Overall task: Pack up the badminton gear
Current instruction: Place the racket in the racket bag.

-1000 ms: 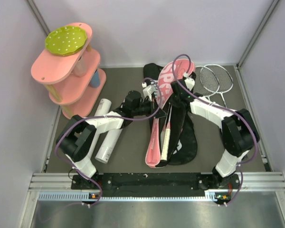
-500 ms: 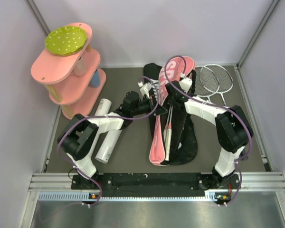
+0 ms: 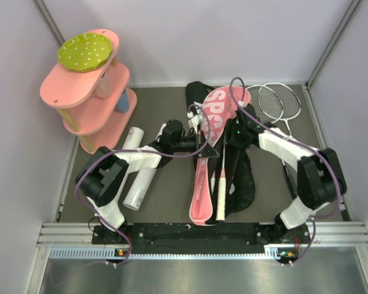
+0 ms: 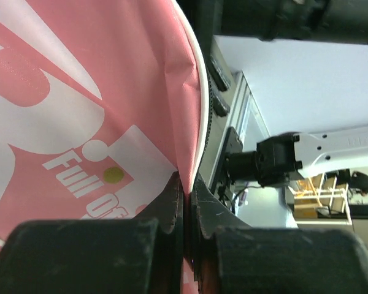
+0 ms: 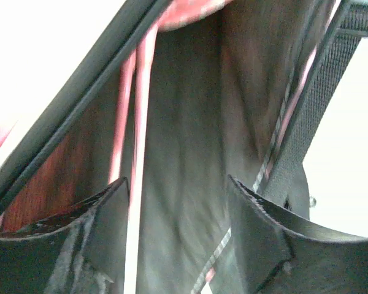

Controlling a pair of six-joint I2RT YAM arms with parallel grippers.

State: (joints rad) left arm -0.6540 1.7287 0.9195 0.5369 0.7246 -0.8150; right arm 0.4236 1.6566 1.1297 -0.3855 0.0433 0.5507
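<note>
The racket-shaped bag (image 3: 216,111) lies mid-table, its pink "SPORT" flap lifted over the black half (image 3: 242,184). My left gripper (image 3: 200,138) is shut on the pink flap's edge (image 4: 187,177), the fabric pinched between its fingers (image 4: 172,208). Two rackets lie inside the bag, their white handles (image 3: 220,196) pointing at the near edge. My right gripper (image 3: 231,136) hangs open over the black lining (image 5: 190,122), with one racket's pink-white shaft (image 5: 132,233) beside its left finger and nothing between the jaws. Two rackets (image 3: 276,103) lie at the back right. Two white tubes (image 3: 138,179) lie on the left.
A pink tiered shelf (image 3: 80,92) with a green dotted disc (image 3: 84,51) stands at the back left. Walls close in the table on three sides. The bag's webbing strap (image 5: 316,104) runs past my right finger.
My right gripper has opened and let go of one racket, which now lies lower in the bag, its handle nearer the front edge. The left gripper still holds the pink flap.
</note>
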